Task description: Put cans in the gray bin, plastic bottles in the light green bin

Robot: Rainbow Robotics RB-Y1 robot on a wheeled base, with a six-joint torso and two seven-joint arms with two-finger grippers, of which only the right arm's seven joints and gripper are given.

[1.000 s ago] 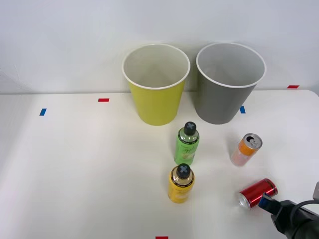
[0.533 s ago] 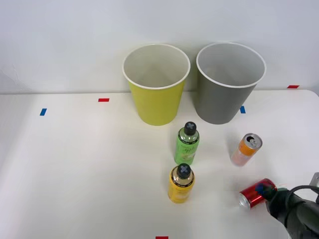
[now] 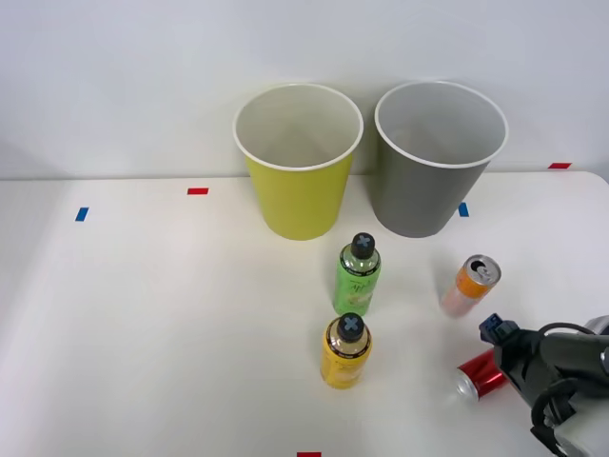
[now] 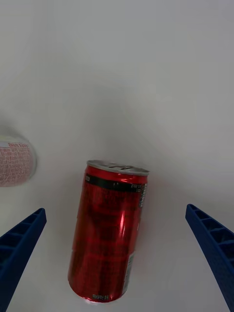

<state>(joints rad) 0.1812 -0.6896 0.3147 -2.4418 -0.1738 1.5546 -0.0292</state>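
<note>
The red can (image 3: 477, 375) lies on its side at the table's front right, and my right gripper (image 3: 502, 354) hovers just over it. In the wrist view the can (image 4: 111, 234) lies lengthwise between my open blue fingers (image 4: 22, 239), untouched. The orange-pink can (image 3: 469, 286) stands upright a little beyond it, and its pale side (image 4: 14, 163) also shows in the wrist view. A green bottle (image 3: 358, 276) and a yellow bottle (image 3: 346, 352) stand mid-table, both with dark caps. Against the back wall stand the light green bin (image 3: 298, 195) and, to its right, the gray bin (image 3: 419, 200).
Small red tape marks (image 3: 197, 191) and blue tape marks (image 3: 82, 214) dot the white table. The table's right edge (image 3: 601, 181) runs close to my arm. A black cable (image 3: 561, 333) loops over the wrist.
My right gripper has advanced from the front right corner toward the bins and now covers the right end of the red can. The cans and bottles have not moved.
</note>
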